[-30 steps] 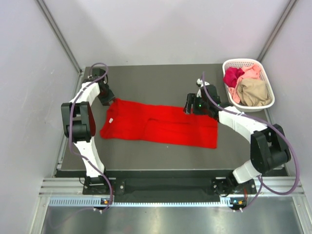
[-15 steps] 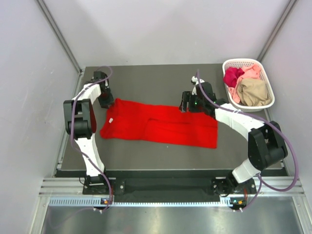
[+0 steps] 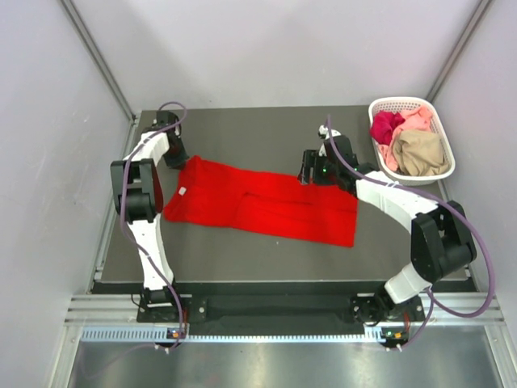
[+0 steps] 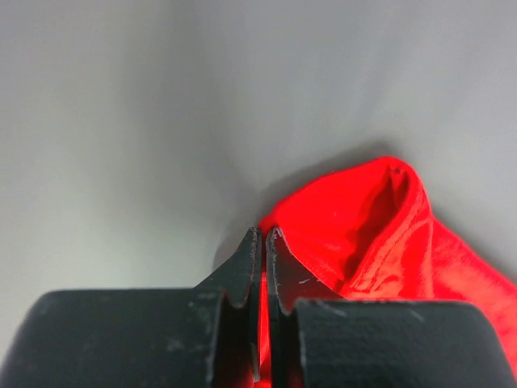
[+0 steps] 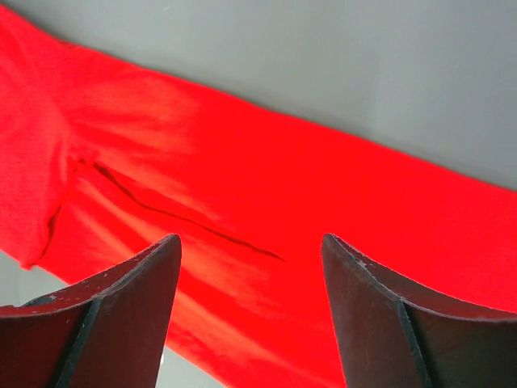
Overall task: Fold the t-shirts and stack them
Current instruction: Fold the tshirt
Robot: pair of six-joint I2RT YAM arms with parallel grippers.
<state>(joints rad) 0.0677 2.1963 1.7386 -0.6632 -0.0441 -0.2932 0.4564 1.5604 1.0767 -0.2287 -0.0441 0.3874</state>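
On the dark grey table (image 3: 242, 133), between pale walls (image 3: 283, 48): red t-shirt (image 3: 258, 202) folded lengthwise into a long strip.
At 10 o'clock the left gripper (image 4: 262, 242) pinches its corner; the right gripper (image 5: 250, 250) gapes over its 2 o'clock edge.

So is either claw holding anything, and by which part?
The left claw pinches the red t-shirt by its far corner at the neck end. The right claw is open over it, holding nothing.
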